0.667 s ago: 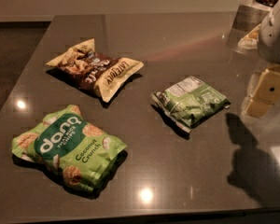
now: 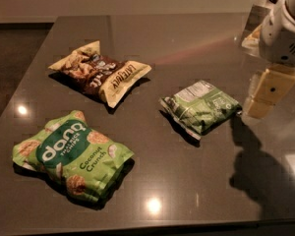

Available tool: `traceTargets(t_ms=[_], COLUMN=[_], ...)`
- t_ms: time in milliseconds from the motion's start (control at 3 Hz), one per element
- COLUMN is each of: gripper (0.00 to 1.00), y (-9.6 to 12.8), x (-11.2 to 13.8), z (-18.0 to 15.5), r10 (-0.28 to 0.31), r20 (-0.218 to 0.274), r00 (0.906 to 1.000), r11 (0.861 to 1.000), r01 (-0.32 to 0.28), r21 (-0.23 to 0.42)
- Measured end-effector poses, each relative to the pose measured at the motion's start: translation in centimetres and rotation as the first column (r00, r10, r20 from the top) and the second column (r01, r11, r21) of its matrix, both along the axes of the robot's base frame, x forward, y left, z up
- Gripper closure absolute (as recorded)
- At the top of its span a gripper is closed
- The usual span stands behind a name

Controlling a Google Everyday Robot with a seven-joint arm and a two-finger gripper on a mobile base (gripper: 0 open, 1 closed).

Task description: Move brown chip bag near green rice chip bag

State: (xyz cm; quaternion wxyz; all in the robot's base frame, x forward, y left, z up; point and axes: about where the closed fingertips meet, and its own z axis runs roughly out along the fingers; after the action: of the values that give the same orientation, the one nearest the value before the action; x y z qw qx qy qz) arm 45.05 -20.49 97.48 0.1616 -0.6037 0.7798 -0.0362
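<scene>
The brown chip bag (image 2: 101, 75) lies on the dark table at the back left; its middle is dark brown, its ends are cream, and dark lettering shows on the right end. The green rice chip bag (image 2: 71, 154), bright green with a white "dang" logo, lies at the front left, apart from the brown bag. My gripper (image 2: 265, 93) hangs above the table at the right, just right of a smaller dark green bag and far from the brown bag. It holds nothing that I can see.
The smaller dark green bag with a white label (image 2: 200, 106) lies in the middle right. The table's left edge (image 2: 19, 90) runs diagonally beside the two left bags. A dark brown object stands at the back right corner behind the arm.
My gripper has moved a little to the left, toward the small dark green bag. The three bags have not moved.
</scene>
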Motion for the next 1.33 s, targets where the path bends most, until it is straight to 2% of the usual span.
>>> traceTargets(t_ms=[667, 1333], gripper=[0.00, 0.00], y=[3.8, 9.4], x=[4.5, 9.7], z=[-1.2, -3.6], r10=[-0.034, -0.045], r20=[-0.011, -0.039], r00=[0.9994, 0.9982], r11=[0.996, 0.988], r01=[0.034, 0.050], r21=[0.084, 0.149])
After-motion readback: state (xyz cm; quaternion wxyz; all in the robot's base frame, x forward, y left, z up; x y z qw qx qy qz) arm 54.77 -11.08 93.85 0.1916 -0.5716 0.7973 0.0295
